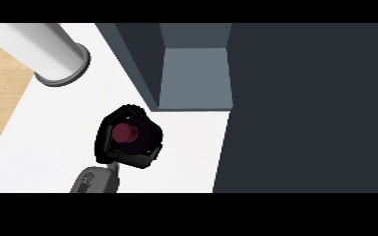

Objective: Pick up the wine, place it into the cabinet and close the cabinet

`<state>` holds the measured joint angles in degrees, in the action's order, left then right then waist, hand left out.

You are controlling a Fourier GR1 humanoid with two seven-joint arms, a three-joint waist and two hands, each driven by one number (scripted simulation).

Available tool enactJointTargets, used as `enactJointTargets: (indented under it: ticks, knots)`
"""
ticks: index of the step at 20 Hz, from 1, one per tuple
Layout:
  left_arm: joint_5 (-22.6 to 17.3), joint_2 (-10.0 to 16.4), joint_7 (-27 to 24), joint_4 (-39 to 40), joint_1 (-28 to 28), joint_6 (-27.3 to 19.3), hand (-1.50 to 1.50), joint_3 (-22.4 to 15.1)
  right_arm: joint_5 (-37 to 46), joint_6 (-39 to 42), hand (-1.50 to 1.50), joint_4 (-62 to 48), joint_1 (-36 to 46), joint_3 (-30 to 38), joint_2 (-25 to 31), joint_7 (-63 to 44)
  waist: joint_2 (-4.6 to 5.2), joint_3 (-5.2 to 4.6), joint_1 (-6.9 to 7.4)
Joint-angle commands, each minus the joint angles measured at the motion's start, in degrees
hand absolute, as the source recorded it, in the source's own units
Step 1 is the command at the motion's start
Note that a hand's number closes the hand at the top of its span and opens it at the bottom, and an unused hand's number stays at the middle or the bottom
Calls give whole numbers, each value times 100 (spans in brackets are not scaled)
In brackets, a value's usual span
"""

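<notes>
Wine [124, 132] in robot hand [148, 147] — open cabinet [193, 75] beside.

A flat white counter top [52, 145] carries everything here. On its far right side stands a boxy dark grey cabinet [295, 105], its paler grey compartment [193, 75] open to view. At the far left corner a pale round column [37, 45] sits in a grey ring [74, 75], beside the counter's light wooden edge [13, 80].
</notes>
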<state>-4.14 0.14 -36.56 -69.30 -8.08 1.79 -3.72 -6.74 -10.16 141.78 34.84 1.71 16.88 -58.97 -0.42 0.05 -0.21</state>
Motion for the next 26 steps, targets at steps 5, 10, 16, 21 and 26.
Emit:
enactJointTargets:
  ticks: [5, 10, 16, 21, 26]
  knots:
    - [-695, -13, 1820, -1915, -234, -901, 150, -1150, -237, -41, -150, 525, -322, -145, -163, -204, -6, 2, 0]
    - [-746, -14, 2833, -2743, -639, -1862, 150, -1560, -396, -139, -150, 568, -182, -61, -151, -461, -20, 0, -15]
    - [-702, -14, 3099, -1985, -1734, -2724, 150, -1618, -701, 277, -150, 339, -421, 229, -88, 113, 35, -1, -36]
    - [-804, -14, 3902, -1785, -2460, -3218, 150, -1634, -482, 44, -150, 667, -236, 83, -64, -394, 19, -4, -60]
    - [-1008, -14, 3346, -844, -3178, -3711, 150, -1695, -938, 192, -150, 457, 53, 493, 106, -442, 29, -4, -120]
